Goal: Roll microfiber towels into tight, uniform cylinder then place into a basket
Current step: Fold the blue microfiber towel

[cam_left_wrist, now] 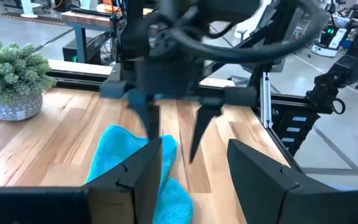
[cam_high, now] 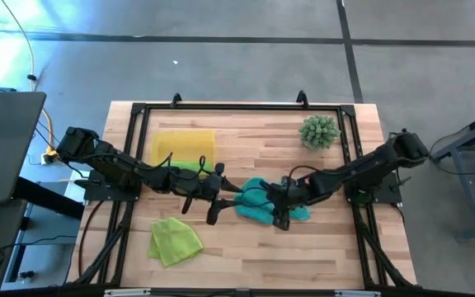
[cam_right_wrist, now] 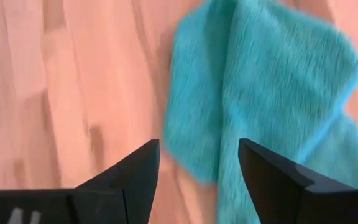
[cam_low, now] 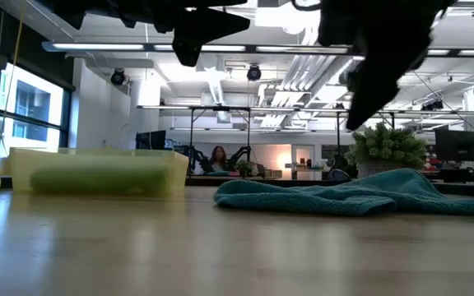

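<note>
The right gripper (cam_high: 282,221) hangs above the teal towel (cam_high: 258,200) with its fingers spread and nothing between them; the right wrist view looks straight down past them onto the cloth. The left gripper (cam_high: 214,216), also spread and holding nothing, sits just beside the towel's left edge. The teal towel lies crumpled and flat near the middle of the table (cam_high: 303,256), its long axis running left to right, its surface fuzzy and folded over itself. Both grippers cover parts of it from above. A rolled lime towel (cam_low: 89,181) lies in the yellow basket (cam_high: 165,142), seen dimly through the wall. Another lime towel (cam_high: 174,240) sits loose and bunched near the front left. A spiky plant (cam_high: 319,131) stands at the back right.
</note>
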Robot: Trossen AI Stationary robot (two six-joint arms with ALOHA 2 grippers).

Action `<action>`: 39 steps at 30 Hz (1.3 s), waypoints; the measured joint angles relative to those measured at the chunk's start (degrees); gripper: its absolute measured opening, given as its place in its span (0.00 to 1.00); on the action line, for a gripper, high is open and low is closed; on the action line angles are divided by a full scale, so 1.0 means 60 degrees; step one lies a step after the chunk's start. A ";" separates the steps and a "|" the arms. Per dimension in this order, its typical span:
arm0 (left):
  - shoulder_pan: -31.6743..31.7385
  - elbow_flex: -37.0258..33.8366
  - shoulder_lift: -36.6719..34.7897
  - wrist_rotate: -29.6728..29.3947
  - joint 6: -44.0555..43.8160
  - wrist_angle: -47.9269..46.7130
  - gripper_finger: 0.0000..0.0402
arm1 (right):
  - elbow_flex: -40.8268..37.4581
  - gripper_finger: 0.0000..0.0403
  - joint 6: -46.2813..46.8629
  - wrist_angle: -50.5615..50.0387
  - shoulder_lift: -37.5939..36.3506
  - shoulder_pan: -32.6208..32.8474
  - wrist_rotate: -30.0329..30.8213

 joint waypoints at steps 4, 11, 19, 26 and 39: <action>0.0004 0.0003 0.0000 -0.0004 -0.0015 -0.0050 0.43 | 0.0365 0.52 0.0595 -0.1685 -0.0143 0.0684 -0.0021; 0.0004 0.0003 0.0000 -0.0007 -0.0018 -0.0059 0.43 | -0.0397 0.52 0.3311 -0.3281 -0.0138 0.1961 0.0457; 0.0004 0.0003 0.0000 -0.0029 0.0290 -0.0010 0.43 | -0.1697 0.52 0.3784 -0.2166 -0.0138 0.2106 0.0465; 0.0004 0.0003 0.0000 -0.0029 0.0161 -0.0008 0.43 | -0.2653 0.52 0.3584 -0.1446 -0.0138 0.1902 -0.0264; 0.0007 0.0003 0.0000 -0.1064 0.0163 0.0017 0.43 | -0.2736 0.52 0.0865 -0.1067 -0.0142 0.2290 0.0393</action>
